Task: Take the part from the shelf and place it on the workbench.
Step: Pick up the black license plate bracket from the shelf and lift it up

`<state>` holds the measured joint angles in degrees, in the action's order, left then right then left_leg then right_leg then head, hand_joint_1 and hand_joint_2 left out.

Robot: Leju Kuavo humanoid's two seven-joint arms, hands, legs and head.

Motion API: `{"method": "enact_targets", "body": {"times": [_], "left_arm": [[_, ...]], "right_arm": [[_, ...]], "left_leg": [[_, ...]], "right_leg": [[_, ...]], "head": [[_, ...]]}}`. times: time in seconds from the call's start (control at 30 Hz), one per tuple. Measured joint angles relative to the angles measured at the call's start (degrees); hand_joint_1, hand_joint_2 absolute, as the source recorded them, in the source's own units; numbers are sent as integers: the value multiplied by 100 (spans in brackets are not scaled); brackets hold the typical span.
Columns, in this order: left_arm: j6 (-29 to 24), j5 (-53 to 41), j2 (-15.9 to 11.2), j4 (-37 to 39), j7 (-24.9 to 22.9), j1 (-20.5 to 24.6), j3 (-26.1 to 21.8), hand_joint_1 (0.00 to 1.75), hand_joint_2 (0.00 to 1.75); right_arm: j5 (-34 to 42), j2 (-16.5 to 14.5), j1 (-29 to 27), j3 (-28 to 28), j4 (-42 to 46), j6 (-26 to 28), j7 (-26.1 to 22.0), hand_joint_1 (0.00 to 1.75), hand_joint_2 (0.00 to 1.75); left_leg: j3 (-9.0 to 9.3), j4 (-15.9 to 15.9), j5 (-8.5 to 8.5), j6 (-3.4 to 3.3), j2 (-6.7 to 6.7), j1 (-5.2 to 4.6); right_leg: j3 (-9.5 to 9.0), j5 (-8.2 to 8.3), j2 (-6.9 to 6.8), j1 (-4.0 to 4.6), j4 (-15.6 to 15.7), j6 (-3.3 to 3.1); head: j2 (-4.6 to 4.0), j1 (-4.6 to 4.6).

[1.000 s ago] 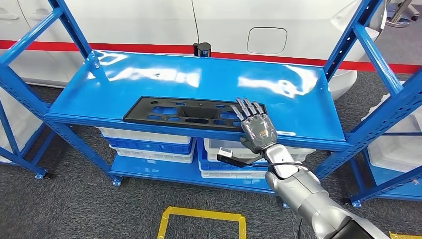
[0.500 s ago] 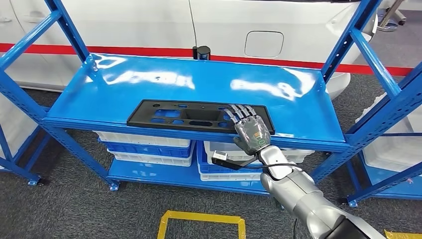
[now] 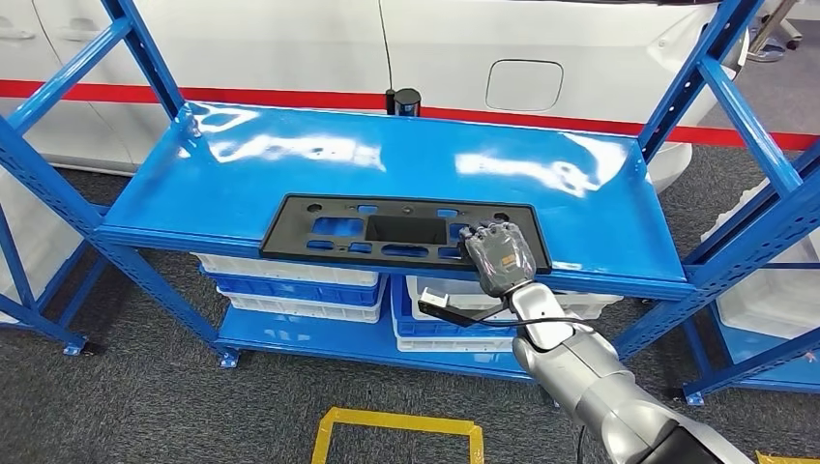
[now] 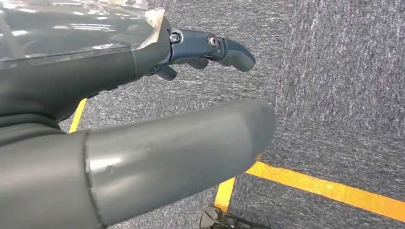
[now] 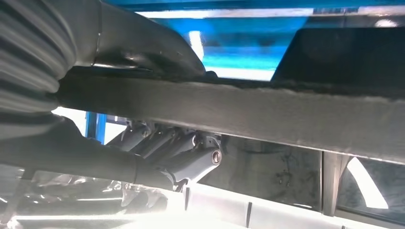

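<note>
The part point(image 3: 387, 232) is a flat black plastic panel with several cutouts, lying along the front edge of the blue shelf point(image 3: 387, 159). My right hand point(image 3: 498, 256) grips its right front corner, fingers curled over the top. In the right wrist view the panel's edge point(image 5: 286, 114) runs between my thumb point(image 5: 143, 43) on one face and the fingers point(image 5: 186, 157) on the other. My left hand point(image 4: 143, 119) hangs over grey carpet, thumb and fingers apart, holding nothing.
White and blue bins point(image 3: 290, 285) sit on the lower shelf under the part. Blue uprights point(image 3: 735, 106) frame both ends of the shelf. A white car body point(image 3: 483, 48) stands behind. A yellow tape square point(image 3: 396, 430) marks the carpet in front.
My right hand went from stretched flat above the part's right end to curled around its front edge. The head camera shifted slightly.
</note>
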<state>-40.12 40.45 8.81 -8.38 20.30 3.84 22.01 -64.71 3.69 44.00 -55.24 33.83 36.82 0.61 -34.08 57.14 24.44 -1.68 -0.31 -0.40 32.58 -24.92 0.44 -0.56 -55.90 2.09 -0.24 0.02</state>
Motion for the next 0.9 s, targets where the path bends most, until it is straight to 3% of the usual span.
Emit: {"method": "enact_targets", "body": {"times": [0.03,0.17,0.67,0.9], "left_arm": [[-1,-29,1,7,9,4,-21,0,0],[-1,-171,9,56,86,18,-173,0,175],[-1,-620,37,49,104,13,-528,0,175],[-1,-823,37,58,185,8,-764,0,175]], "right_arm": [[-20,0,0,2,0,-11,0,175,175],[-123,-4,-2,39,0,-90,1,175,175],[103,82,-2,431,324,82,-298,175,175],[771,516,-7,789,1361,87,-778,175,175]], "left_leg": [[0,0,1,0,0,1],[-2,0,2,0,1,5],[-10,-1,3,1,0,8],[-16,0,3,1,-8,5]], "right_leg": [[1,0,0,0,0,0],[7,-2,0,0,-1,1],[12,-3,0,4,-2,1],[15,-3,-3,3,-2,1]], "head": [[0,1],[-1,-1],[-2,1],[-2,0]]}}
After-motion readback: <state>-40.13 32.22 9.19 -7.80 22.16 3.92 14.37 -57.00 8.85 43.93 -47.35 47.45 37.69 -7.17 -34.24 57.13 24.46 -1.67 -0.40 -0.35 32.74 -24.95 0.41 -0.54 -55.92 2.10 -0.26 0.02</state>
